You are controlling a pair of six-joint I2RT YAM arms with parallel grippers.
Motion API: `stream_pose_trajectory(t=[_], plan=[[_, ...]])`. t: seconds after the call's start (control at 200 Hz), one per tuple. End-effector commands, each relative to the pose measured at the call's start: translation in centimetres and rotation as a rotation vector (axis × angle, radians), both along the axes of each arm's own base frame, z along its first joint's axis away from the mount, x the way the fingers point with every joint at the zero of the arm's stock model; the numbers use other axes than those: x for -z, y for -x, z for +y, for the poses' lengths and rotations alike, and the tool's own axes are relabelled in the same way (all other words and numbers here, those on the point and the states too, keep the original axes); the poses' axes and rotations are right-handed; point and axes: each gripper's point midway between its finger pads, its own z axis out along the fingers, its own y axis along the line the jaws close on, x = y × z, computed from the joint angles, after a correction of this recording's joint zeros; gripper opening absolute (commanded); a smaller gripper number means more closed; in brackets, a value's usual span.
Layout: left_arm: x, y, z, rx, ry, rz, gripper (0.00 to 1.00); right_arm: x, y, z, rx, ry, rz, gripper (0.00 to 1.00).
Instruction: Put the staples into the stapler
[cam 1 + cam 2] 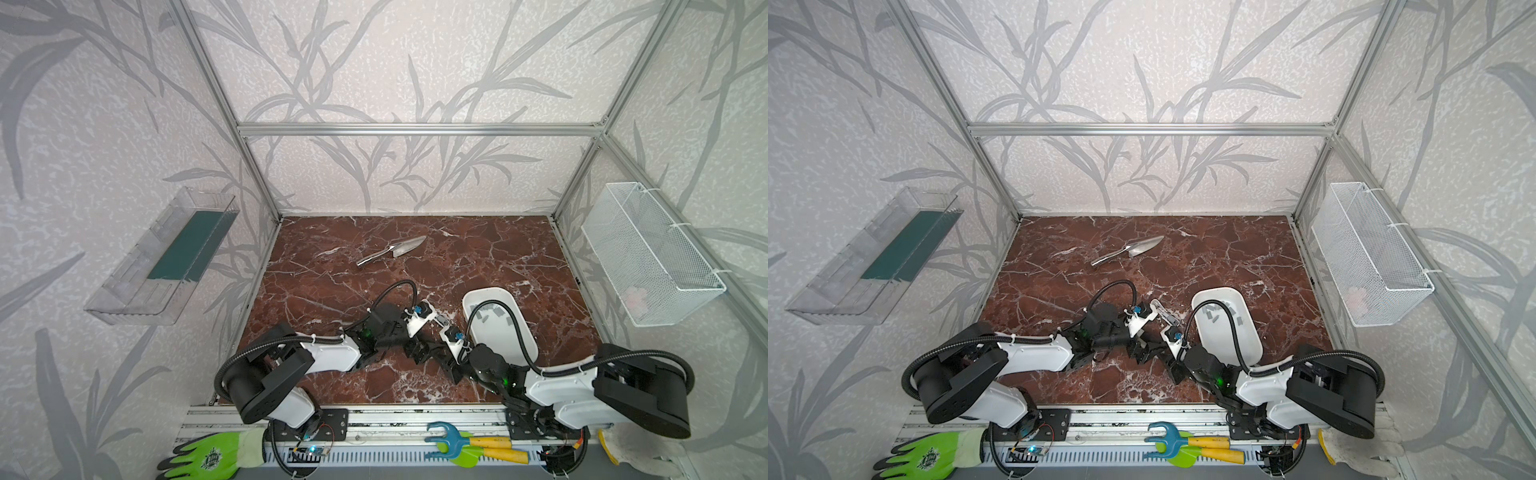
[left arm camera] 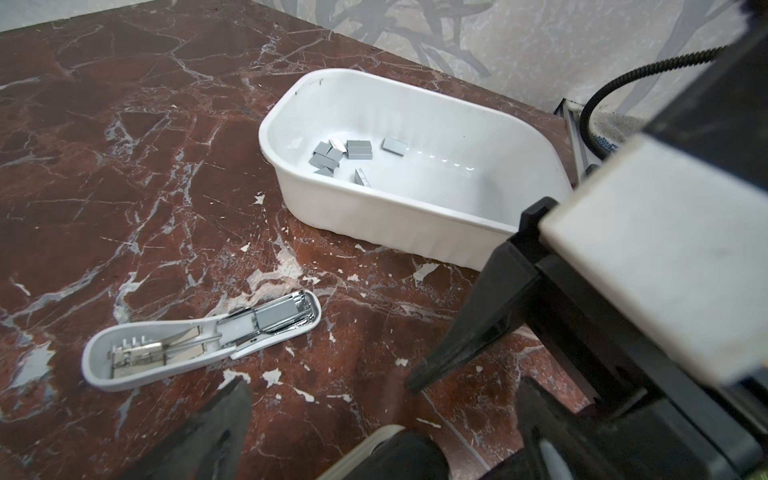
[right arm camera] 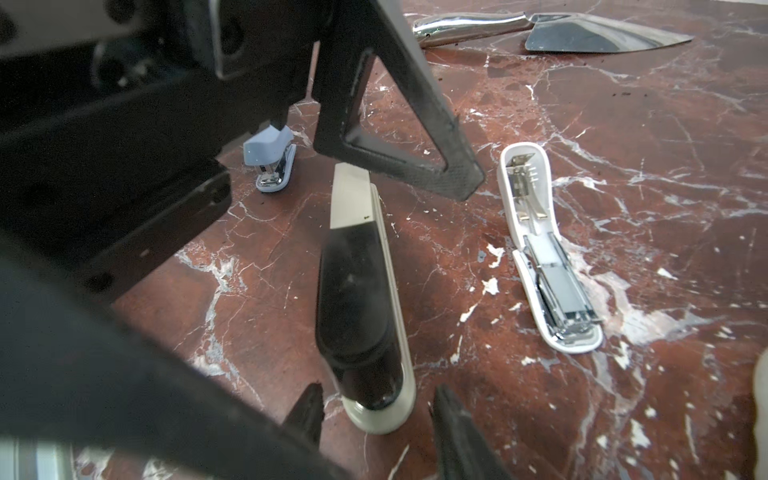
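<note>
**Grey staples in the tub, white stapler open beside it**

Grey staples (image 2: 340,156) lie loose at one end of a white plastic tub (image 2: 415,216), most of them heaped together and one strip a little apart. In both top views they sit at the tub's far end. The tub stands on the right-hand part of the red-brown marble worktop (image 1: 332,291). Just beside it, not touching, the white stapler (image 2: 199,336) lies flat with its lid folded back. A flat grey block sits in its bare metal channel. In both top views this stapler lies just left of the tub.

Nearer the front, a closed black-and-cream stapler (image 3: 361,291) lies on the worktop between the two arms. The right fingers (image 3: 309,415) stand partly apart on either side of one end of it. Worktop shows between each finger and the stapler, and they hold nothing. The left fingers (image 2: 224,428) are spread wide over its other end and grip nothing.

A small pale-blue stapler (image 3: 272,162) stands on the worktop close to the left arm. A steel trowel (image 1: 392,250) lies farther back, well apart from the rest.
</note>
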Motion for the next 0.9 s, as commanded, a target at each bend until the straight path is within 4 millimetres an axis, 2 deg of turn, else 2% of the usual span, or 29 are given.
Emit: stream_pose_trajectory(t=[0.0, 0.055, 0.115, 0.155, 0.225, 0.265, 0.43, 0.6, 0.715, 0.9], plan=[[-3.5, -1.3, -0.1, -0.071, 0.062, -0.025, 0.99, -0.6, -0.1, -0.9, 0.024, 0.031, -0.003, 0.45], [-4.4, -2.4, 0.5, -0.153, 0.063, -0.022, 0.98, -1.3, -0.1, -1.1, 0.033, 0.029, -0.002, 0.45], [-4.8, -3.4, 1.3, -0.238, 0.055, -0.008, 0.91, -2.3, -0.1, -1.1, 0.033, 0.014, -0.005, 0.4], [-4.8, -3.8, 1.8, -0.282, 0.053, 0.005, 0.82, -2.9, 0.0, -1.0, 0.03, 0.003, -0.006, 0.37], [-4.3, -4.1, 2.5, -0.339, 0.06, 0.033, 0.58, -3.6, -0.1, -1.0, 0.031, -0.01, -0.006, 0.3], [-3.9, -4.2, 2.8, -0.358, 0.06, 0.04, 0.52, -4.0, -0.1, -0.9, 0.033, -0.012, -0.002, 0.28], [-2.7, -4.3, 3.8, -0.41, 0.073, 0.042, 0.48, -4.6, -0.3, 0.3, 0.012, -0.012, 0.009, 0.2], [-1.5, -4.3, 3.4, -0.403, 0.062, 0.059, 0.47, -4.5, -0.8, 1.6, 0.006, 0.009, 0.024, 0.19], [-0.4, -4.2, 3.2, -0.401, 0.053, 0.061, 0.47, -3.1, -1.1, 2.3, 0.005, 0.042, 0.043, 0.18], [2.6, -4.0, 3.1, -0.409, 0.023, 0.06, 0.47, 0.8, -1.1, 2.7, 0.011, 0.089, 0.102, 0.13]])
